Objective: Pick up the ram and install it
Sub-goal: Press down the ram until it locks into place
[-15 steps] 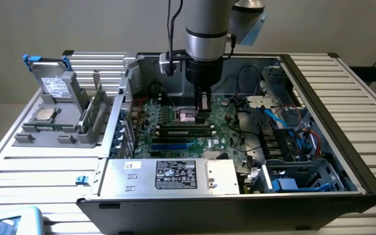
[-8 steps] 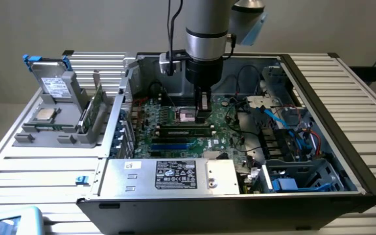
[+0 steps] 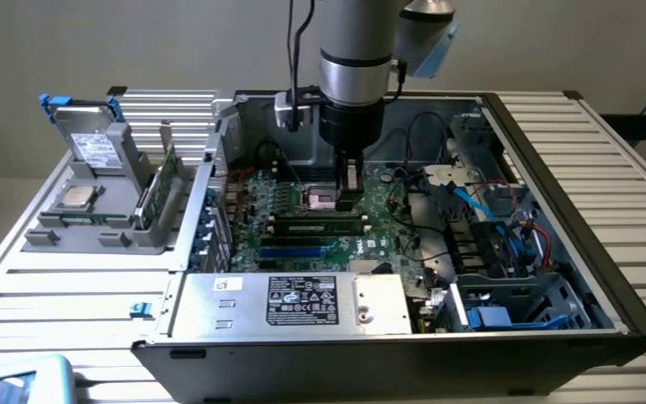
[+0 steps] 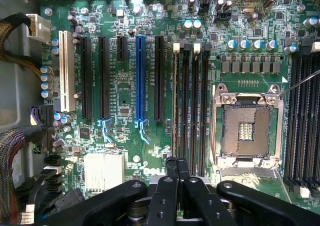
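My gripper (image 3: 349,194) hangs inside the open computer case, low over the green motherboard (image 3: 396,210). In the wrist view its two black fingers (image 4: 171,178) are pressed together with nothing between them, and the gripper (image 4: 177,162) sits at the end of the row of black memory slots (image 4: 190,100). A ram stick (image 3: 320,225) with dark chips lies seated in one slot, just in front of the gripper in the exterior view. Edge-on, that ram (image 4: 175,100) shows as a thin brownish line in the slot. More green sticks (image 3: 164,189) stand in a grey holder outside the case.
The empty processor socket (image 4: 246,128) lies beside the memory slots. Blue and black expansion slots (image 4: 140,75) run alongside. Cables (image 3: 491,210) and drive bays fill the exterior view's right of the case; the power supply (image 3: 300,303) sits at the front. The grey holder (image 3: 98,227) also carries a drive.
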Tool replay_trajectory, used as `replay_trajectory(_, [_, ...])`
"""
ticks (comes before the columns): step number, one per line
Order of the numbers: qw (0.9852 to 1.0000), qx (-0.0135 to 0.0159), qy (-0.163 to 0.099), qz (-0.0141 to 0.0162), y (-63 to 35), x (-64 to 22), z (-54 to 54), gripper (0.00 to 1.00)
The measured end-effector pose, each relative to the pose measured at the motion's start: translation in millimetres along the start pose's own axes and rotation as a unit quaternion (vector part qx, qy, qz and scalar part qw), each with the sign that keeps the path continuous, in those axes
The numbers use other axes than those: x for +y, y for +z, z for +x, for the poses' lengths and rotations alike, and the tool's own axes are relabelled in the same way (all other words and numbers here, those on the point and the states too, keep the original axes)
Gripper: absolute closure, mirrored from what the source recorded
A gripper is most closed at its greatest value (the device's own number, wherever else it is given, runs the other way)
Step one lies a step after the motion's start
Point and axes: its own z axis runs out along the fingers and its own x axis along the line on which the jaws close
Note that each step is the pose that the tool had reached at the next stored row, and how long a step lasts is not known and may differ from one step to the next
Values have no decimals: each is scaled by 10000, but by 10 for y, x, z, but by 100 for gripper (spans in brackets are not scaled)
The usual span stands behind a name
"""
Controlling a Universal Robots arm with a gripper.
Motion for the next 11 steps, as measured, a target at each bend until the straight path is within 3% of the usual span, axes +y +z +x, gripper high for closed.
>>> replay_trajectory(4, [10000, -16, 2, -29, 48, -14, 15, 89])
replay_trajectory(6, [10000, -41, 4, -34, 74, -18, 23, 89])
replay_trajectory(8, [10000, -81, 7, -37, 96, -21, 30, 89])
replay_trajectory(11, [9999, -164, 14, -40, 128, -23, 42, 89])
